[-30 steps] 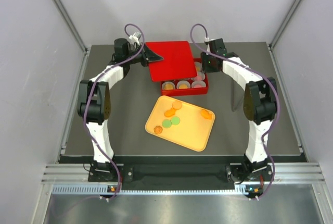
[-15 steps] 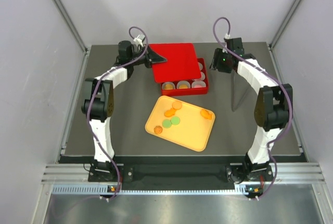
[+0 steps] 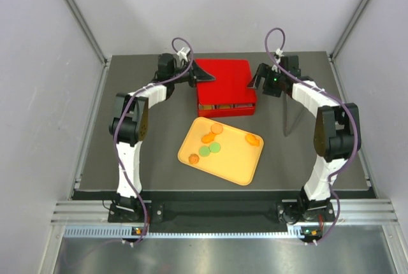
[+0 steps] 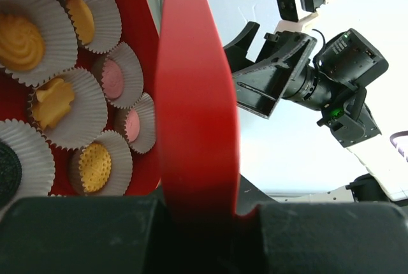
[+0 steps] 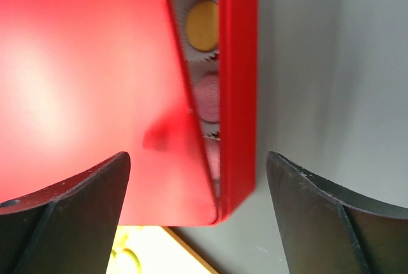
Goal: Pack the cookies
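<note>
Cookies (image 3: pixel 208 138): you have six loose on the yellow tray (image 3: pixel 239 162) at mid-counter (image 3: pixel 153 153), four orange and two green. More sit in white paper cups (image 4: pixel 64 105) inside the red box (image 3: pixel 226 109) just behind the tray. Your left end effector (image 4: pixel 204 216) is clenched on the red lid (image 3: pixel 223 83), which covers most of the box. Your right end effector (image 5: pixel 197 210) is spread wide at the box's right end, grasping nothing.

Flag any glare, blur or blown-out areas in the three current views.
Top external: evenly lit and sharp, with soft shadows on the table. Left wrist: red lid looms close and slightly soft, background behind the right gripper is blown out white, cookies in the box are crisp. Right wrist: pale glare patch on the lid, own fingers dark and out of focus.
</note>
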`<action>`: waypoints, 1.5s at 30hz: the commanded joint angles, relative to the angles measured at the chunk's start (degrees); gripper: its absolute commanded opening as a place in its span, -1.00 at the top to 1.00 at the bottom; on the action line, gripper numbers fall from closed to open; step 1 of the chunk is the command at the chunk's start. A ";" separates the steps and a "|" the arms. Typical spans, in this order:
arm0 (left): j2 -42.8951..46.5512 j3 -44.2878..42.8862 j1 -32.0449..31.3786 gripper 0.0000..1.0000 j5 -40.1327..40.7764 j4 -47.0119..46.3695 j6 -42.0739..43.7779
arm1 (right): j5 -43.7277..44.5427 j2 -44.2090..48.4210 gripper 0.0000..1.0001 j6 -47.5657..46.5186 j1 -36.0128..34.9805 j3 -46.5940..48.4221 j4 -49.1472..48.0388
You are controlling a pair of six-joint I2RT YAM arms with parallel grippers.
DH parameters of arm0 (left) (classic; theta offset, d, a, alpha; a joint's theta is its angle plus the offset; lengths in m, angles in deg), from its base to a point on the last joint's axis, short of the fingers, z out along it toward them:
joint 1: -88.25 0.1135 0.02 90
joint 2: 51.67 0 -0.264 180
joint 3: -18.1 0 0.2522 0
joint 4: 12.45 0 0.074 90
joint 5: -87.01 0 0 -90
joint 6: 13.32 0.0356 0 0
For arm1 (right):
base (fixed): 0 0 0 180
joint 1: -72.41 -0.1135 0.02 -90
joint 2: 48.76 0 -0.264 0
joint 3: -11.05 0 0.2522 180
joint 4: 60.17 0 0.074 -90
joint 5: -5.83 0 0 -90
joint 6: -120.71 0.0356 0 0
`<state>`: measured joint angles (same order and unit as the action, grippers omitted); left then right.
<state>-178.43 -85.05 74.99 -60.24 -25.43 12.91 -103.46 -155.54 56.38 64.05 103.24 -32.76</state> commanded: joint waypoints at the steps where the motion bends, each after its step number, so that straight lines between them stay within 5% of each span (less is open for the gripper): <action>1: -0.24 -3.25 -0.37 0.98 -1.28 -6.04 -1.36 | -3.73 2.28 -0.75 1.66 0.45 -0.39 -6.78; 32: -4.46 -1.94 -0.54 0.86 -3.39 -10.08 -6.37 | -9.63 -4.66 -0.72 3.51 0.54 -1.35 -10.13; 45: -4.20 -1.41 -0.28 0.56 -2.07 -8.33 -5.23 | -9.54 -5.28 -0.60 2.98 0.36 -1.35 -9.08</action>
<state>-183.46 -85.77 74.53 -62.08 -29.99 7.20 -112.57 -160.70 60.56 64.05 102.02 -40.80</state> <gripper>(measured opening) 0.211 0.808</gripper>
